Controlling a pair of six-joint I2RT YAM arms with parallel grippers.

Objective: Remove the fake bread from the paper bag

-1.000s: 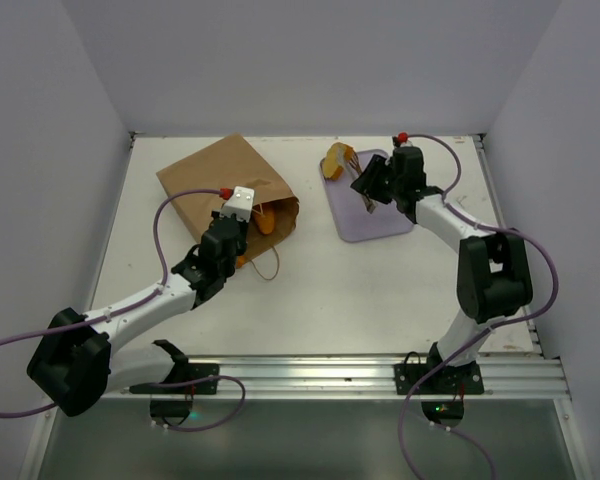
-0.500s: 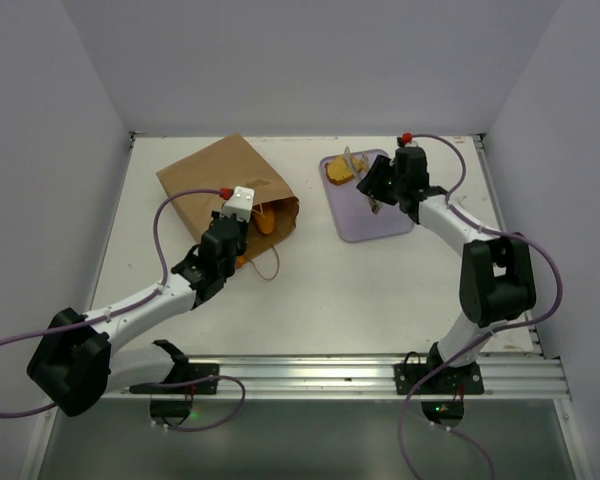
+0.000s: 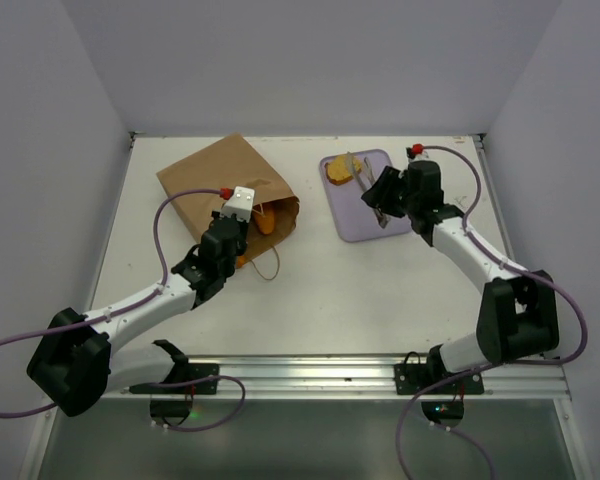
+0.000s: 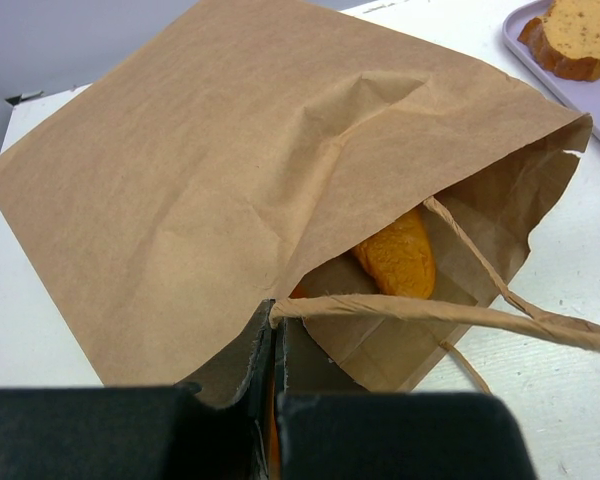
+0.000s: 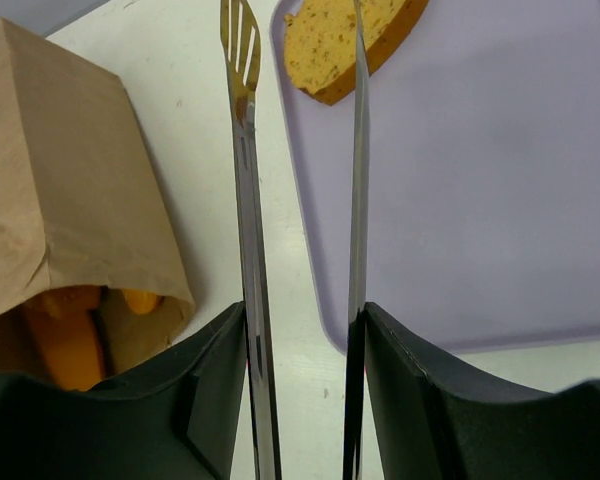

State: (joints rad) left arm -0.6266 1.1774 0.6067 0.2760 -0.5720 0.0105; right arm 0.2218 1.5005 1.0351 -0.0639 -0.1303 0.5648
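The brown paper bag (image 3: 215,180) lies flat at the back left with its mouth facing right. My left gripper (image 3: 240,212) is shut on the bag's string handle (image 4: 430,312) at the mouth and holds it up. Orange bread (image 4: 397,255) shows inside the bag, and also in the right wrist view (image 5: 65,340). One bread slice (image 3: 337,170) lies on the far left corner of the lavender tray (image 3: 365,222). My right gripper (image 3: 382,198) holds the metal tongs (image 5: 242,170). The tong arms are spread and empty, their tips beside the slice (image 5: 345,40).
The bag's second handle loop (image 3: 270,265) lies on the white table in front of the bag. Walls close in the table on the left, back and right. A metal rail runs along the near edge.
The right arm has shifted a little up and toward the near right with the tongs. The bread slice that was at the tong tips now lies on the tray beside them. The left arm has not moved.
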